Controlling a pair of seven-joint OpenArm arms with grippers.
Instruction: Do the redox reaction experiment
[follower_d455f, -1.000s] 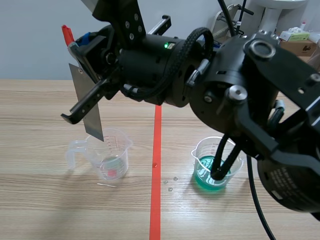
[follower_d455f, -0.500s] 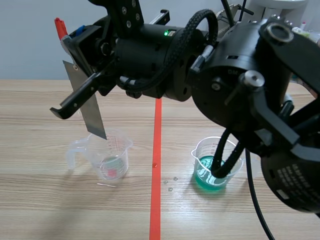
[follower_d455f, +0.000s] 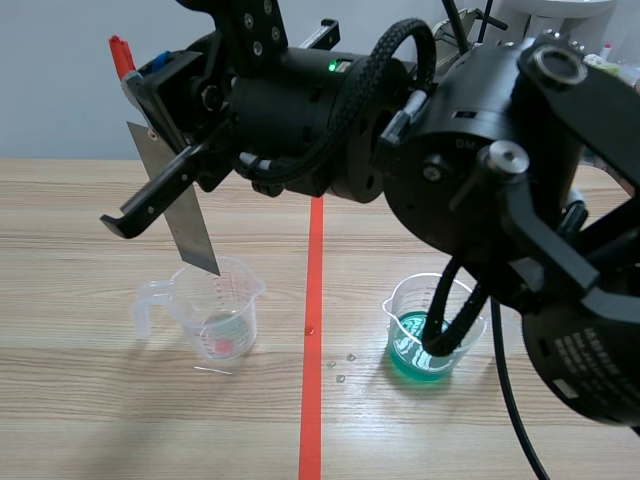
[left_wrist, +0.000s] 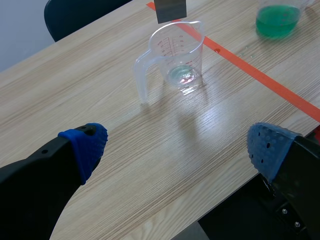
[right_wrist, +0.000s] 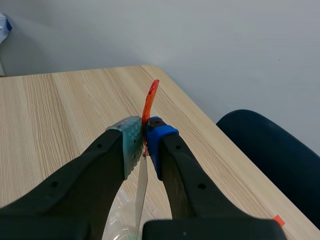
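Observation:
My right gripper (follower_d455f: 150, 85) reaches across from the right and is shut on the top of a thin grey metal strip (follower_d455f: 185, 215) with a red end (follower_d455f: 119, 55). The strip hangs tilted, its lower corner at the rim of a clear measuring cup (follower_d455f: 222, 310) holding a little liquid. From the right wrist, the pads of the gripper (right_wrist: 144, 142) pinch the strip (right_wrist: 141, 190). A beaker of green liquid (follower_d455f: 430, 330) stands right of the tape. My left gripper (left_wrist: 175, 150) is open, well short of the cup (left_wrist: 177, 55), with the strip (left_wrist: 170, 10) above it.
An orange-red tape line (follower_d455f: 312, 340) runs down the table between the cup and the beaker. A few small droplets (follower_d455f: 340, 368) lie beside it. A dark chair (left_wrist: 75, 15) stands past the table's side edge. Cluttered boxes (follower_d455f: 600, 85) sit at the far right.
My right gripper has risen and shifted left with the strip. The strip's lower end still sits at the cup's rim, only slightly higher.

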